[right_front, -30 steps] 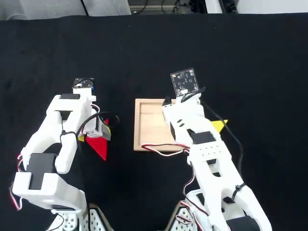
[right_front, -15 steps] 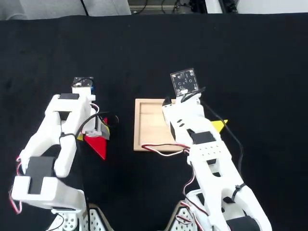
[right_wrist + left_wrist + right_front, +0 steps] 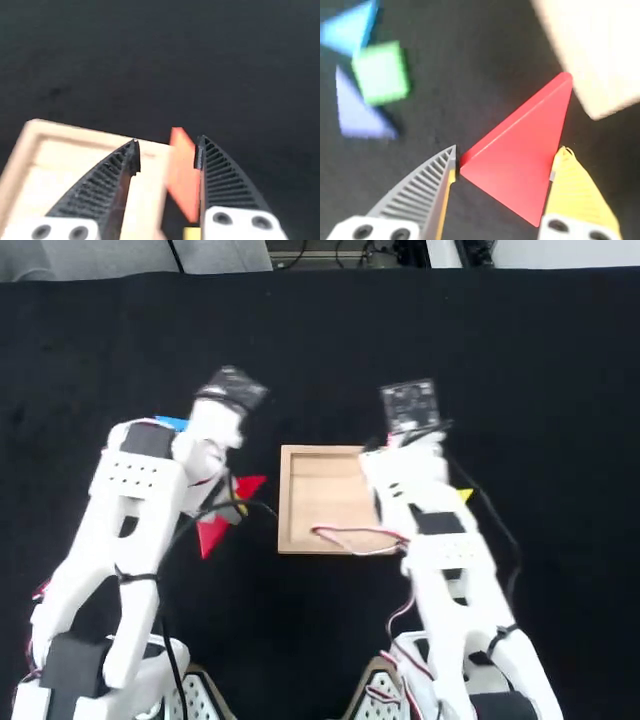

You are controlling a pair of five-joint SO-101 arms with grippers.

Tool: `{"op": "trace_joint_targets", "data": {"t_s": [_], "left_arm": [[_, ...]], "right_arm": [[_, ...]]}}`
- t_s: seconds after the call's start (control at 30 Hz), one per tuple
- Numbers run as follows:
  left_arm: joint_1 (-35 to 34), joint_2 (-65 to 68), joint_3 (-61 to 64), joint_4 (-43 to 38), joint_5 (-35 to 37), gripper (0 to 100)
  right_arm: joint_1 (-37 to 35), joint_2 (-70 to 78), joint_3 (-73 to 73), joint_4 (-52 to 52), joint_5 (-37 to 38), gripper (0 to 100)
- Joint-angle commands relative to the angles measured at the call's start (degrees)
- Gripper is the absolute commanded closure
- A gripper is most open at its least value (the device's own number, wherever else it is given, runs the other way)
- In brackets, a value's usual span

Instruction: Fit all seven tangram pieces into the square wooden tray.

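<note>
Your left gripper (image 3: 509,150) pinches the red triangle (image 3: 520,170) just beside the tray (image 3: 600,55), while your right gripper (image 3: 166,150) hangs part-open over its rim, an orange piece (image 3: 182,175) by one finger.

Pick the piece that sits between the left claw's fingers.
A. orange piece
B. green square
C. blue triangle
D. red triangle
D: in the left wrist view the red triangle lies between the fingers of the left claw, while the green square and blue triangle lie apart from it.
</note>
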Motion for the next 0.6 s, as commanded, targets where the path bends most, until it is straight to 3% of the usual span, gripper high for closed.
{"op": "trace_joint_targets", "data": {"t_s": [0.0, 0.27, 0.57], "left_arm": [[5.9, -0.4, -8.6, -1.0, -13.7, 78], [17.2, 12.8, -15.0, -9.5, -21.0, 78], [22.5, 32.4, -29.9, -12.0, -22.1, 78]], "right_arm": [[6.2, 0.0, -3.4, -1.4, -3.1, 80.8], [20.0, 0.5, -4.5, -1.6, -21.8, 80.8], [21.5, 0.4, -1.7, -7.1, -22.8, 80.8]]}}
